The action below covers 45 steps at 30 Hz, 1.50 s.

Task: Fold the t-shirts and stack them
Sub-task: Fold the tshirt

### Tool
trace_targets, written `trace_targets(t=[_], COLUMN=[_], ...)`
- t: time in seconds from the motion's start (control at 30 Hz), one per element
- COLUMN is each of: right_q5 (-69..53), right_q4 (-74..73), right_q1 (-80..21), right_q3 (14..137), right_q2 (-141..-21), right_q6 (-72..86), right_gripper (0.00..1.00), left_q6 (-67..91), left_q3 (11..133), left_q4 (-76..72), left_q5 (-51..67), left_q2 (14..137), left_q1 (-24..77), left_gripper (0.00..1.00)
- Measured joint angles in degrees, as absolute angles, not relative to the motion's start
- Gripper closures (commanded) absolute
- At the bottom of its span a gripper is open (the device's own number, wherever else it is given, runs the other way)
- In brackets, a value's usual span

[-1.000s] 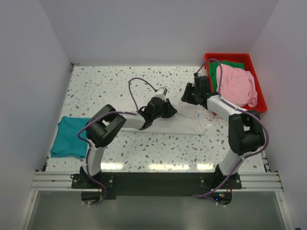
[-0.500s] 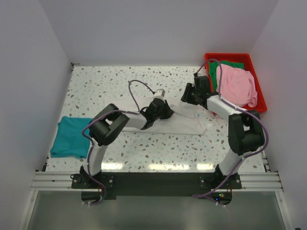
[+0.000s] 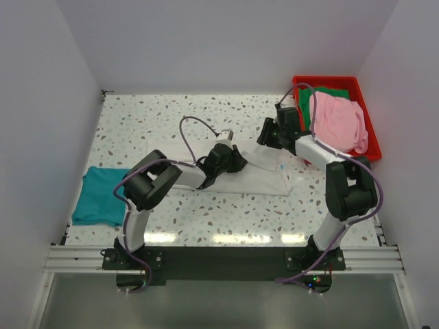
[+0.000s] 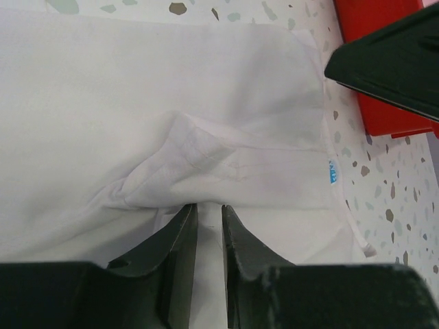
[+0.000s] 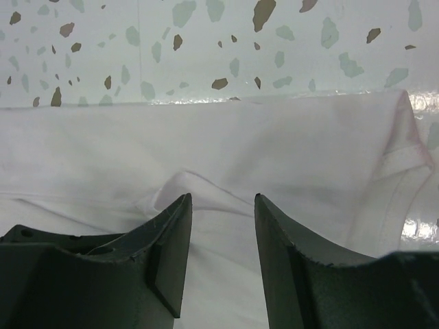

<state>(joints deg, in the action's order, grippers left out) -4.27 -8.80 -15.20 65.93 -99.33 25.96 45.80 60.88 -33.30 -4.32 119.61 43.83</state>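
Top external: white tee (image 3: 264, 179) lay mid-tabletop (image 3: 158, 116), betw. both arms; teal tee (image 3: 99, 195) folded at left edge; pink tee (image 3: 336, 123) over green tee (image 3: 334, 91) in red bin (image 3: 329, 79), far right.
L pincer (image 4: 208, 205): nearly closed, nipping a bunched fold of white tee.
R pincer (image 5: 221, 199): jaws apart, held above white tee; no grip seen.

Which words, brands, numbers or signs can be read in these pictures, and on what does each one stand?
Small blue neck label on the off-white t-shirt: too small and blurred to read.
Red bin, pink t-shirt, green t-shirt, teal t-shirt: no text visible.
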Motion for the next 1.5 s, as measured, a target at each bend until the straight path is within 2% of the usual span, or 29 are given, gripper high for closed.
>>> trace_targets(t=[0.2, 0.53, 0.8, 1.0, 1.27, 1.5], right_q5=[-4.5, -4.6, -4.2, -4.2, -4.3, -4.7], right_q4=[-8.5, -9.0, -8.4, -7.6, -6.8, -5.3], right_q1=[-16.3, -19.9, -23.1, -23.6, -24.1, -25.4], right_q3=[69.9, 75.9, 74.6, 69.3, 63.9, 60.5], right_q2=[-103.0, -110.2, -111.6, -110.9, -103.3, -99.3], right_q6=[24.6, 23.2, 22.9, 23.3, 24.6, 25.8], right_gripper=[0.54, 0.56, 0.60, 0.64, 0.65, 0.65], left_q6=[42.9, 41.1, 43.3, 44.6, 44.9, 44.8], left_q3=[58.0, 55.4, 50.1, 47.3, 46.4, 49.4], left_q4=[-35.2, -36.6, -31.5, -28.4, -27.3, -27.0], left_q5=[-2.9, -3.6, -7.1, -7.9, -6.7, -2.3], left_q2=[113.5, 102.8, 94.0, 92.0, 91.8, 96.7], left_q1=[43.8, 43.5, 38.5, 35.3, 34.9, 34.9], left_gripper=[0.68, 0.68, 0.69, 0.69, 0.69, 0.69])
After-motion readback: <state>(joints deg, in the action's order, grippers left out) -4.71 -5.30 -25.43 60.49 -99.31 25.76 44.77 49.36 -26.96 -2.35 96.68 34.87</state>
